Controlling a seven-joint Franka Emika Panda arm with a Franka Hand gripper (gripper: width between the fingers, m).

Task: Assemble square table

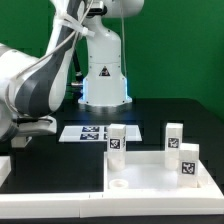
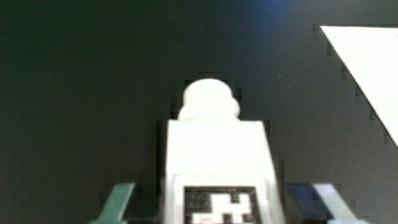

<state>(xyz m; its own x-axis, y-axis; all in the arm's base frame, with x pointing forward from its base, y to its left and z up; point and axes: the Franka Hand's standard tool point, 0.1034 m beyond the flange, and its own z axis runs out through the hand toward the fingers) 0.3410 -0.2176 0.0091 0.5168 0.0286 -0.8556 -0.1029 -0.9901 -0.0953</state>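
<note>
Claw straddling a peg leg, grip not confirmed.
Wrist view: claw (image 2: 217,203) fingers (image 2: 118,204) sit on both sides of a white tagged peg leg (image 2: 214,150), rounded tip pointing away; can't tell if they touch it, so held or not is unclear. Exterior view: square table slab (image 1: 150,172) lies on the black worktop (image 1: 160,112) at 5 o'clock of frame. Other legs (image 1: 117,139) stand upright at its other three corners. Marker board (image 1: 86,132) lies at 10 o'clock from the slab.
</note>
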